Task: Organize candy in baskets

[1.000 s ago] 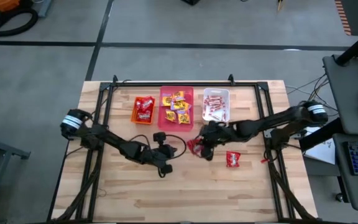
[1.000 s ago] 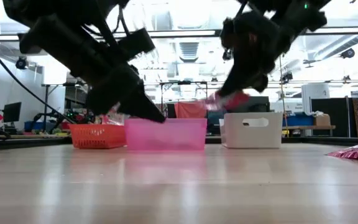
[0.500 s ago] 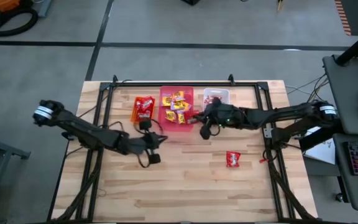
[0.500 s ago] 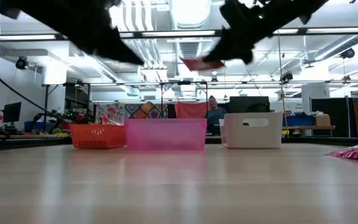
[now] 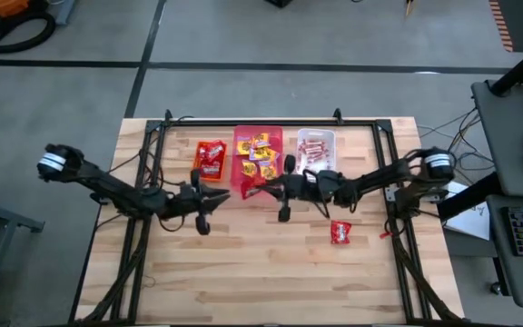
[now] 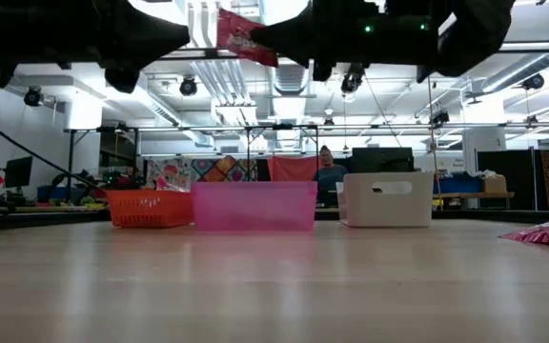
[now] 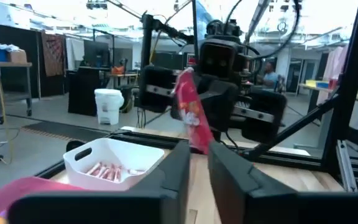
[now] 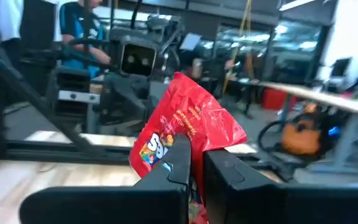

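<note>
A wooden table (image 5: 271,272) seen from above, with three baskets in a row along its far edge. The orange basket (image 5: 211,160) on the left holds red packets. The pink basket (image 5: 258,154) in the middle holds yellow packets. The white basket (image 5: 316,153) on the right holds thin red-and-white sticks.

The right arm reaches across from the right side, and the right gripper (image 5: 254,190) hangs above the table at the near edge of the pink basket. Its fingers are clamped on a red packet (image 8: 188,134), which stands up between them in its wrist view. From table height the same packet shows high in the air, above the pink basket (image 6: 254,206).

The left arm reaches in from the left side. The left gripper (image 5: 218,195) hangs just in front of the orange basket, facing the right gripper and close to it. Its fingers (image 7: 173,168) stand a narrow gap apart with nothing between them. Its wrist view looks past them to the held packet and the white basket (image 7: 114,163).

Another red packet (image 5: 340,232) lies alone on the table, nearer the front and well to the right of the grippers.
</note>
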### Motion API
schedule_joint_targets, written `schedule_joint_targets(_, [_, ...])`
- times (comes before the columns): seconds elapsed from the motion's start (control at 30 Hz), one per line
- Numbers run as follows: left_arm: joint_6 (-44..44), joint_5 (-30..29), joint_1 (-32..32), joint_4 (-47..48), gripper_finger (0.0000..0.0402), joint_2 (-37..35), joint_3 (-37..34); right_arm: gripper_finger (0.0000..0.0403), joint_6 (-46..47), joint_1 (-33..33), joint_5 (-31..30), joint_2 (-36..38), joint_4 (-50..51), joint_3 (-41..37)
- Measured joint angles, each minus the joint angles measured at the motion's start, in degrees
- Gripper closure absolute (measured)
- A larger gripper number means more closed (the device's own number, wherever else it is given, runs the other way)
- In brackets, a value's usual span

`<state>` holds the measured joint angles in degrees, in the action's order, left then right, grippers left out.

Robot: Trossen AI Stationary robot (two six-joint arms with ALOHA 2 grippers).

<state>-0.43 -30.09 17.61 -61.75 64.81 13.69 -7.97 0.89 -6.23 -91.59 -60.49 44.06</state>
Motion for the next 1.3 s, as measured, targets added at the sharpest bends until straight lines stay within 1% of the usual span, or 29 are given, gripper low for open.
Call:
schedule_joint_targets(0.07, [0.1, 0.1, 0.0, -3.1, 0.0339, 1.4, -0.7, 0.0390, -2.4, 0.5, -2.0, -2.2, -2.7, 0.9])
schedule_joint_targets(0.13, [0.6, 0.2, 0.0, -5.0, 0.0313, 2.9, -0.7, 0.0390, -4.1, 0.6, -3.4, -3.8, -3.2, 2.4])
schedule_joint_targets(0.23, [1.7, -0.5, -0.1, -6.7, 0.0274, 5.5, 0.0, 0.0390, -5.6, 0.6, -3.7, -5.7, -3.2, 4.8])
schedule_joint_targets(0.33, [3.3, -1.1, -0.2, -7.5, 0.0245, 7.6, 1.5, 0.0390, -8.0, 0.6, -3.6, -6.9, -2.5, 6.4])
schedule_joint_targets(0.4, [3.5, -4.8, -0.2, -7.2, 0.0231, 8.6, 2.2, 0.0390, -9.5, 0.7, -3.4, -7.1, -1.2, 7.1])
schedule_joint_targets(0.47, [3.2, -10.8, -0.2, -7.2, 0.0224, 9.2, 2.8, 0.0390, -10.7, 0.9, -3.4, -6.9, -0.2, 7.6])
schedule_joint_targets(0.5, [3.1, -12.6, -0.2, -7.3, 0.0222, 9.4, 2.9, 0.0390, -11.1, 0.9, -3.5, -6.9, 0.2, 7.6])
schedule_joint_targets(0.57, [3.9, -12.4, -0.2, -7.3, 0.0222, 10.0, 3.2, 0.0390, -11.3, 0.8, -3.5, -6.9, 0.4, 7.8])
schedule_joint_targets(0.6, [4.5, -11.6, -0.2, -7.2, 0.0223, 10.2, 3.2, 0.0390, -11.4, 0.8, -3.5, -6.9, 0.6, 7.9])
schedule_joint_targets(0.7, [5.9, -6.6, -0.5, -7.2, 0.0231, 10.9, 3.8, 0.0390, -11.6, 0.9, -3.4, -6.8, 0.6, 7.9])
schedule_joint_targets(0.77, [6.2, -5.0, -1.1, -7.2, 0.0240, 11.7, 4.8, 0.0390, -11.6, 0.9, -3.2, -6.8, 0.6, 7.9])
schedule_joint_targets(0.87, [7.0, -5.0, -2.0, -7.2, 0.0256, 13.3, 6.7, 0.0390, -11.6, 0.9, -2.8, -6.8, 0.6, 7.9])
schedule_joint_targets(0.93, [8.6, -5.1, -2.2, -7.1, 0.0275, 14.5, 7.9, 0.0390, -11.6, 0.9, -2.8, -6.8, 0.9, 7.9])
schedule_joint_targets(1.0, [10.5, -6.0, -2.2, -7.0, 0.0304, 15.5, 8.8, 0.0390, -11.1, 0.9, -2.8, -6.8, 1.4, 7.9])
schedule_joint_targets(1.13, [13.0, -9.2, -2.2, -6.8, 0.0381, 16.7, 10.1, 0.0383, -10.1, 0.9, -2.9, -6.7, 1.9, 7.9])
schedule_joint_targets(1.17, [13.1, -9.5, -2.2, -6.7, 0.0390, 16.7, 10.1, 0.0376, -10.0, 0.9, -2.9, -6.7, 2.1, 7.9])
schedule_joint_targets(1.3, [13.0, -9.5, -2.2, -6.0, 0.0387, 15.9, 9.4, 0.0350, -7.3, 0.9, -4.7, -6.3, 4.1, 8.0])
